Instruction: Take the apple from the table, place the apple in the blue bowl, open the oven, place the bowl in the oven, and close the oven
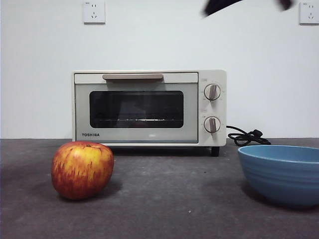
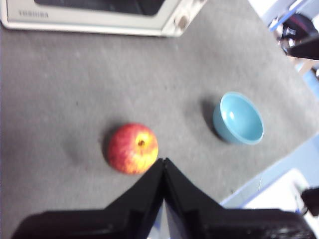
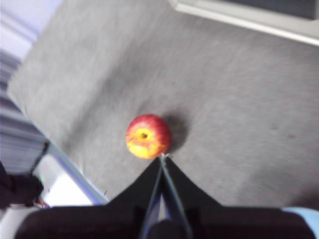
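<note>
The red and yellow apple (image 1: 82, 170) rests on the dark grey table (image 1: 164, 199), left of centre and in front of the oven. The blue bowl (image 1: 281, 173) stands empty at the right, apart from the apple. Behind them the cream oven (image 1: 148, 107) has its dark glass door closed. High above the table my left gripper (image 2: 163, 160) is shut and holds nothing; the apple (image 2: 132, 148) and the bowl (image 2: 239, 118) lie below it. My right gripper (image 3: 162, 157) is shut and empty too, high over the table to the right of the apple (image 3: 148, 136). A black arm tip (image 1: 219, 6) shows at the top edge.
The oven's black cord (image 1: 246, 136) lies coiled on the table to its right. Two wall sockets (image 1: 93, 11) sit on the white wall behind. The table's edge (image 2: 269, 172) runs close beyond the bowl in the left wrist view.
</note>
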Motion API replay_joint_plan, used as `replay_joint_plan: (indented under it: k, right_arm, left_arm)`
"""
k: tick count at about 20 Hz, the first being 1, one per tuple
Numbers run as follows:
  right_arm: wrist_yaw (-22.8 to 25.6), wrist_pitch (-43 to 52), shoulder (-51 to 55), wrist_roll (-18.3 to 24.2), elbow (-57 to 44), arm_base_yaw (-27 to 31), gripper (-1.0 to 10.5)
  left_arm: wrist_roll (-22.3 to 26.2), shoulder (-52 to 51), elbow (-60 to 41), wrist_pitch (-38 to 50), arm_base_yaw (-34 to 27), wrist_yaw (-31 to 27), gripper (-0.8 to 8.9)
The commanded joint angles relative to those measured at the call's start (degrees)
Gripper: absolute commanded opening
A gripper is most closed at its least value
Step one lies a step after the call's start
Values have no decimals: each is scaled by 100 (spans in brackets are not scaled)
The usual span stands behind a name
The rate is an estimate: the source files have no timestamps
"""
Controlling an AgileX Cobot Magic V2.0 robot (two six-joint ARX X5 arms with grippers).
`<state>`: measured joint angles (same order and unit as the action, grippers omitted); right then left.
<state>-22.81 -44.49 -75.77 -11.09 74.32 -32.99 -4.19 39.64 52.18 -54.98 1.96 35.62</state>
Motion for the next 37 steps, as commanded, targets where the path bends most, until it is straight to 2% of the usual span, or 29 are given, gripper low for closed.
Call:
replay_joint_plan:
  k: [1, 2, 5, 8, 10, 11, 13, 14, 15, 25, 28, 29, 33, 34, 37]
  right_arm:
    - [98, 31, -658, 83, 437, -557, 12]
    - [105, 26, -953, 92, 643, -745, 13]
    - [216, -107, -1738, 249, 1261, -1196, 130]
    - [278, -184, -2284, 282, 1727, -1403, 136]
    - [562, -221, -2564, 341, 1965, -1486, 165]
    - [745, -227, -2686, 365, 2037, -1517, 285]
    - [951, -203, -2898, 378, 2068, -1543, 626]
    - [1025, -186, -3021, 407, 2068, -1545, 746]
    - [1058, -157, -3165, 450, 2068, -1567, 790]
    - [1198, -33, -4485, 535, 2068, -1928, 789]
    - [1263, -24, -4697, 546, 2065, -2094, 777]
    - [1322, -33, -4704, 544, 2065, -2109, 708]
    - [1593, -20, -4699, 507, 2065, -2179, 146]
    - [1646, -66, -4699, 511, 2065, -2177, -26]
    - [1729, -216, -4599, 514, 2081, -2177, -8]
  left_arm:
    - [286, -17, 4, -81, 13, 39, -5]
    - [295, -17, 4, -116, 13, 37, -5]
    - [380, -17, 4, -234, 13, 39, -5]
    - [446, -17, 4, -437, 13, 39, -5]
    - [446, -22, 4, -581, 13, 39, -5]
    - [461, -24, 4, -629, 13, 39, -5]
    - [525, -28, 4, -715, 13, 39, -5]
    - [568, -28, 4, -739, 13, 37, -5]
    - [592, -28, 4, -754, 13, 37, -5]
    - [634, -26, 4, -752, 13, 37, -5]
    - [634, -26, 4, -763, 13, 37, -5]
    - [632, -26, 4, -772, 13, 37, -5]
    - [636, -26, 4, -820, 13, 37, -5]
    - [638, -26, 4, -820, 13, 37, -5]
    - [636, -26, 4, -824, 13, 39, -5]
